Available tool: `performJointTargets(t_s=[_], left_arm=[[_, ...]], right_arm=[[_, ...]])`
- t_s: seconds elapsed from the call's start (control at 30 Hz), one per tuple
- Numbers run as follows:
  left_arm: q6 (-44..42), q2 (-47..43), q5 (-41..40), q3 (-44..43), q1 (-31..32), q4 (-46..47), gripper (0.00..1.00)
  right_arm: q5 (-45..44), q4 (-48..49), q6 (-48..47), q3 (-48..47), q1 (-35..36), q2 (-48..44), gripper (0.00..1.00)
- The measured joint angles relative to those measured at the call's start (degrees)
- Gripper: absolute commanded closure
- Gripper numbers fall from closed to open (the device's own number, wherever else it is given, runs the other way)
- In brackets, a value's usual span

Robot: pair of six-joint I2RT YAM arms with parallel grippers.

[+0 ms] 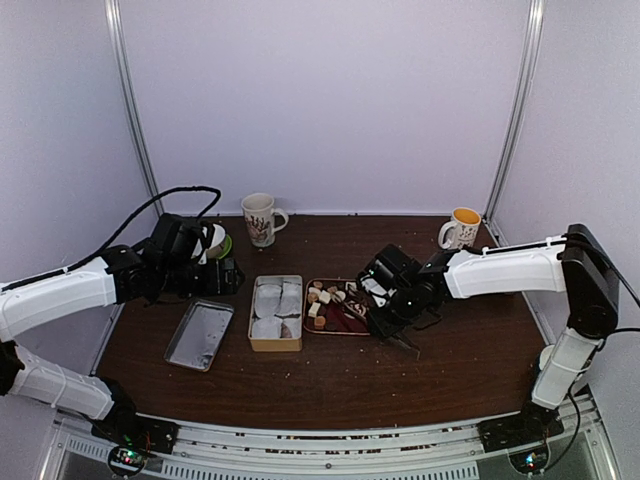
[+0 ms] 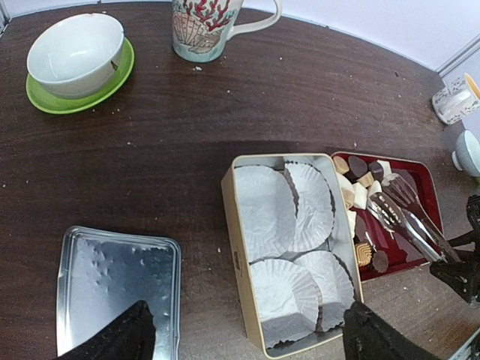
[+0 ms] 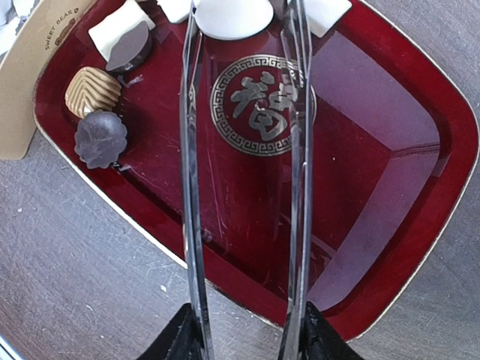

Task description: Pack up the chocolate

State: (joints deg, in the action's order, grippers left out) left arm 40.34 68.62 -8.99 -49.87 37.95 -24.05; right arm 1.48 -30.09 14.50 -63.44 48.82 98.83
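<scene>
1. From above, the chocolate is seen lying in a red tray just right of a tin. Tongs are held over the tray by the right gripper. The left gripper is placed beside a bowl, well apart from the tray.
2. In the left wrist view, the left gripper's fingers are spread wide with nothing between them. Paper cups are seen filling the tin, and a lid lies to its left.
3. In the right wrist view, the tongs are pinched at their handle end by the right gripper. A white round piece is flanked by their tips.
</scene>
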Motion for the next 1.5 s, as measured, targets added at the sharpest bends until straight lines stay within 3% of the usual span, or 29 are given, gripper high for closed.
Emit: performJointTargets(t_s=[0.37, 0.97, 1.5], left_arm=[[0.00, 0.39, -0.02, -0.17, 0.00, -0.09, 0.11], [0.04, 0.50, 1.27, -0.17, -0.02, 0.37, 0.11], [0.07, 1.88, 3.91, -0.17, -0.79, 0.96, 0.11]], right_arm=[[0.07, 2.97, -1.09, 1.95, -0.07, -1.79, 0.68], [4.35, 7.50, -1.75, 8.50, 0.39, -12.72, 0.69], [6.62, 8.72, -4.72, -7.21, 4.22, 0.39, 0.68]])
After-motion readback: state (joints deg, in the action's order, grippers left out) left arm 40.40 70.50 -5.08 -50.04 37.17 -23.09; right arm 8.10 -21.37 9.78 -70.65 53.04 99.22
